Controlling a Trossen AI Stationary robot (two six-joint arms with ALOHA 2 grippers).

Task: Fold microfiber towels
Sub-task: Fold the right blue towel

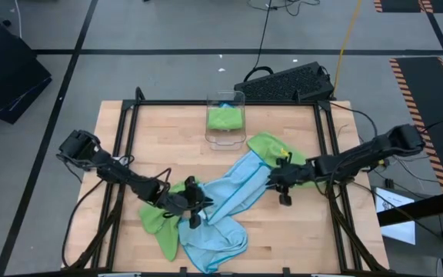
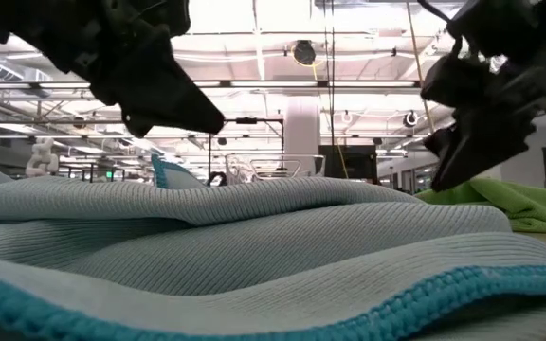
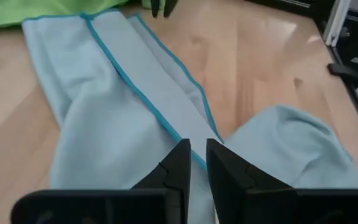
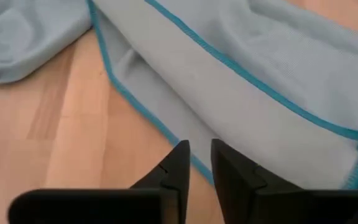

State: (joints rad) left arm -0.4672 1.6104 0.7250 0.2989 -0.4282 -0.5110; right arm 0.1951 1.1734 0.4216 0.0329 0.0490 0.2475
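Looks past the left gripper (image 3: 197, 158), its two dark fingers (image 3: 178, 167) standing close with a narrow gap, tips just over the teal hem of a light blue towel (image 3: 114, 106). Shows that towel lying long and creased on the wooden table (image 3: 253, 62), a teal-edged fold running along it. Shows a rumpled light blue heap (image 3: 291, 146) beside the fingers. Catches a lime green towel (image 3: 42, 9) at the blue towel's far end, and the dark tip of the other arm's gripper (image 3: 163, 6) there too.
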